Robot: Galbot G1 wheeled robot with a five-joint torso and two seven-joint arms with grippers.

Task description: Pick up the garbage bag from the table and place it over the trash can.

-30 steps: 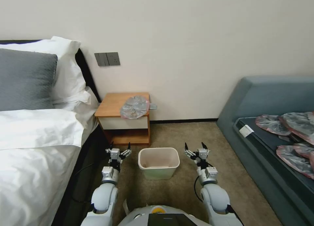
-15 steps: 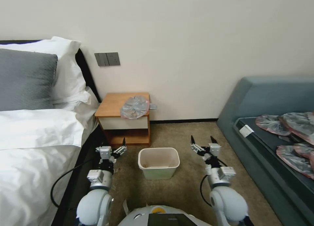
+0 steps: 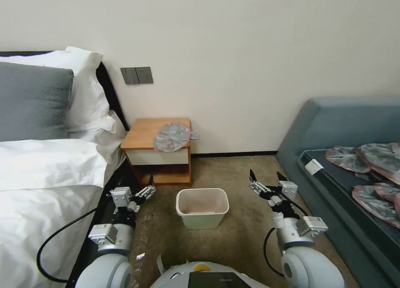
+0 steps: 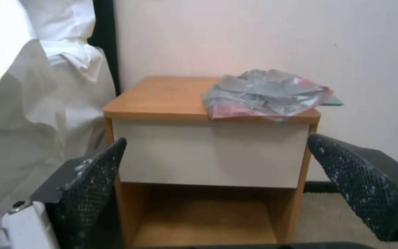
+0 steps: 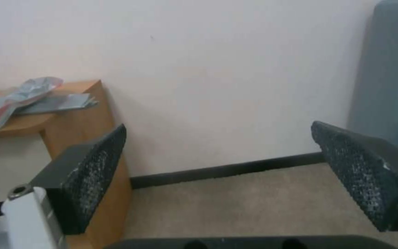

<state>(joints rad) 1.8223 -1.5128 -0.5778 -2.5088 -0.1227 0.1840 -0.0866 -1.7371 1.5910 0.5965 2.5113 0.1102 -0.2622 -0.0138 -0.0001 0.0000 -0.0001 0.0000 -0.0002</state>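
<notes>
The garbage bag (image 3: 171, 136), crumpled grey plastic with a pinkish-red rim, lies on the right part of the table (image 3: 143, 134), an orange-brown nightstand against the wall. In front of it on the carpet stands the cream trash can (image 3: 202, 207), with nothing over its rim. My left gripper (image 3: 151, 184) is open, well above the table top beside the bed and left of the can. Its wrist view faces the table (image 4: 162, 97) and the bag (image 4: 266, 95) from a distance between the open left gripper (image 4: 216, 140). The right gripper (image 3: 265, 174) is open, right of the can; in its wrist view the right gripper (image 5: 219, 126) frames the wall.
The bed with white bedding (image 3: 41, 175) runs along the left, close to my left arm, and a black cable (image 3: 62, 234) loops there. A grey-blue sofa (image 3: 333, 125) on the right holds several flat grey-and-red bags (image 3: 366, 159). Carpet surrounds the can.
Both arms have swung outward and back from the can, the left toward the bed, the right toward the sofa. Both grippers stay open; the bag and can have not moved.
</notes>
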